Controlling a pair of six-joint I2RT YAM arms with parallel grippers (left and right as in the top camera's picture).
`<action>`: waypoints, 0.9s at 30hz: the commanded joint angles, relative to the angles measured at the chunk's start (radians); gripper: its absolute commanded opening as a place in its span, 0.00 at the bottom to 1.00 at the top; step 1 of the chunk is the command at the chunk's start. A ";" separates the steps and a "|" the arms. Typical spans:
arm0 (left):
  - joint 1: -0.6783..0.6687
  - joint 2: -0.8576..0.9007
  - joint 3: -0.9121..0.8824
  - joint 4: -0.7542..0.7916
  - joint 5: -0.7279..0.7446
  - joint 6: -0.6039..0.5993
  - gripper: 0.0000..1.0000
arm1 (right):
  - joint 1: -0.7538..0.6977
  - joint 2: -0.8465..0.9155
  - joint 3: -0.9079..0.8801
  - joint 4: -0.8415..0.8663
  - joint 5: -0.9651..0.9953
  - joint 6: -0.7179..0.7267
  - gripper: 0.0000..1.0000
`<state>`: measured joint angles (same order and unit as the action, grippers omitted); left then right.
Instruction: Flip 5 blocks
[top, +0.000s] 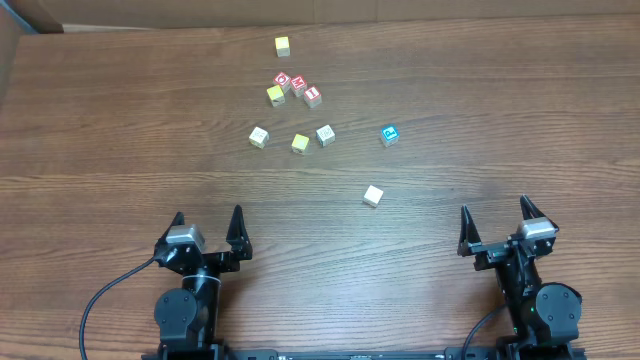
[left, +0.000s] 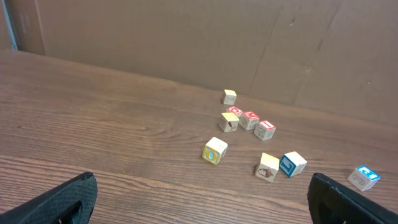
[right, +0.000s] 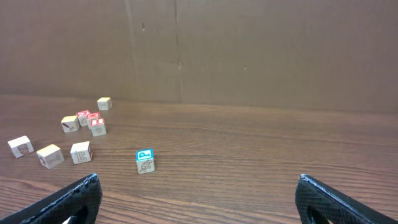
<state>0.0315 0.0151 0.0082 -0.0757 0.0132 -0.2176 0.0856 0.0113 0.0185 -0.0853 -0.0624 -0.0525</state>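
- Left gripper (top: 208, 215) & right gripper (top: 494, 207): jaws spread wide, nothing between them, both at near edge of table (top: 120, 120).
- Nearest block: lone cream cube (top: 372, 196), between the arms, well apart from both.
- Farther out: blue-P cube (top: 389, 135) on right; to its left a row of inner cream cube (top: 325, 134), row yellow cube (top: 300, 143), outer cream cube (top: 259, 136).
- Beyond: red-faced cubes (top: 298, 87) w/ side yellow cube (top: 275, 95) touching; far yellow cube (top: 283, 45) alone. Not task's.
- Progress, my read: no block gripped or touched; faces don't show if any is flipped; prob. all 5 left.
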 joint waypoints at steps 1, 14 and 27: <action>-0.006 -0.011 -0.003 -0.002 -0.013 0.005 1.00 | -0.003 -0.006 -0.011 0.005 0.009 -0.001 1.00; -0.006 -0.011 -0.003 -0.002 -0.013 0.005 1.00 | -0.003 -0.006 -0.011 0.005 0.009 -0.001 1.00; -0.006 -0.011 -0.003 -0.002 -0.013 0.005 1.00 | -0.003 -0.006 -0.011 0.014 0.009 -0.001 1.00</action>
<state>0.0315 0.0151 0.0082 -0.0757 0.0135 -0.2176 0.0856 0.0113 0.0185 -0.0799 -0.0628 -0.0521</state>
